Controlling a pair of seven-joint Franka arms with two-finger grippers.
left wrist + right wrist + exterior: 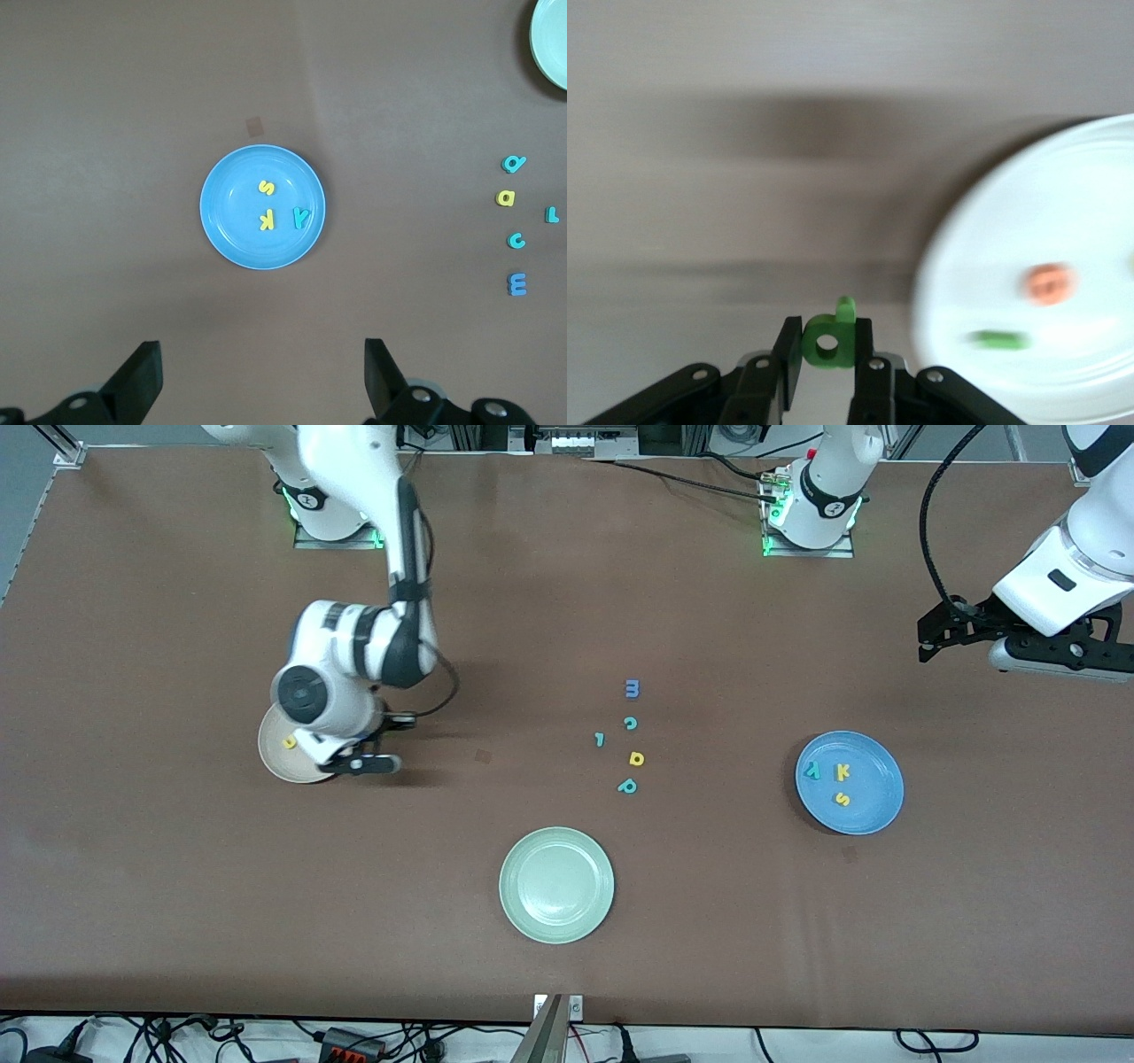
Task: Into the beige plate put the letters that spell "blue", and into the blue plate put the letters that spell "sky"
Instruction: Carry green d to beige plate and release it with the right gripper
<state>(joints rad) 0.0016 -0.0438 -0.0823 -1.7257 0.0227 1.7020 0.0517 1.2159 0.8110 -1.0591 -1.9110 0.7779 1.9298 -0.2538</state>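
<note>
Beige plate (275, 755) mostly hidden under right gripper (827, 359), which clamps green b (829, 340); left gripper (261, 376) spread, idle at 2 o'clock of blue plate (873, 815).

Right gripper (827, 354) jaws clamped; left gripper (261, 376) jaws wide.

I see the brown table (177, 886) carrying three plates: the beige plate (273, 757) toward the right arm's end, the blue plate (873, 815) toward the left arm's end, and a pale green plate (556, 884) nearest the front camera. Between them, loose letters lie directly on the cloth: a blue m (632, 688), teal c (630, 724), teal l (600, 739), yellow d (636, 759), teal p (627, 786).
</note>
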